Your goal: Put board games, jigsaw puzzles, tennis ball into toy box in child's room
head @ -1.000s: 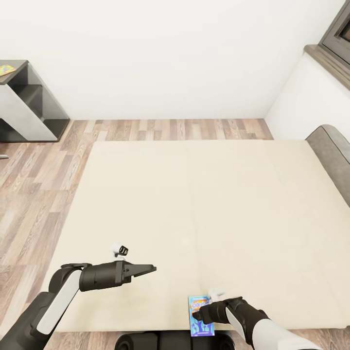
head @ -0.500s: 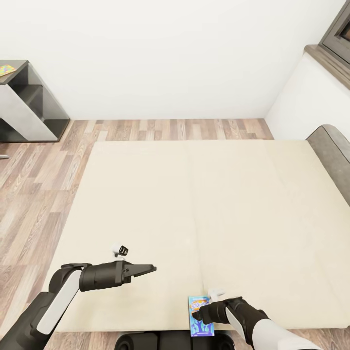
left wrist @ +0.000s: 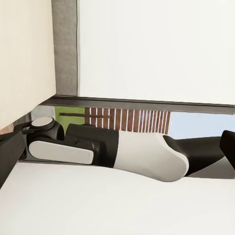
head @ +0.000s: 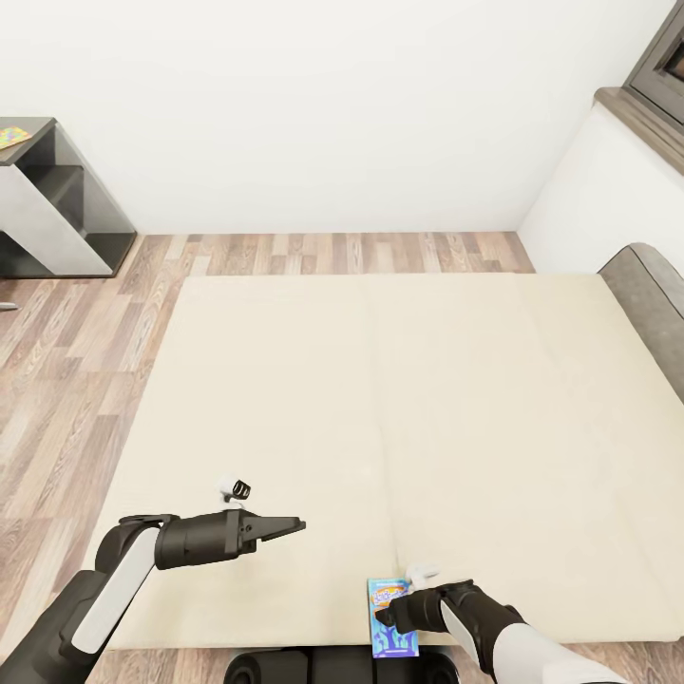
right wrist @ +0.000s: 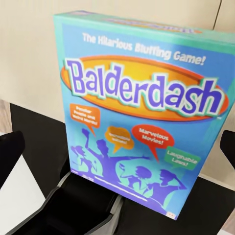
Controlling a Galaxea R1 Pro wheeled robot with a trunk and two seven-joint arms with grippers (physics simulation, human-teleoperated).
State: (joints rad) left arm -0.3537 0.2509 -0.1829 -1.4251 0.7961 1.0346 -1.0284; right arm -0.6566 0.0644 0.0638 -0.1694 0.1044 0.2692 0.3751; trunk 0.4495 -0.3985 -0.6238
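Blue Balderdash board game [head: 391, 617] lies flat at the near edge of the beige bed [head: 399, 418], overhanging the robot's base, its long axis running away from the robot. The right end effector [head: 388, 614] hovers right over it, dark fingers [right wrist: 11, 152] spread on either side in the wrist view; its far end is partly covered. The left end effector [head: 294, 523] hangs above the mattress, well apart, its fingers spread wide. A jigsaw puzzle [head: 11, 138] sits cut off on the distant worktop [head: 38, 128]
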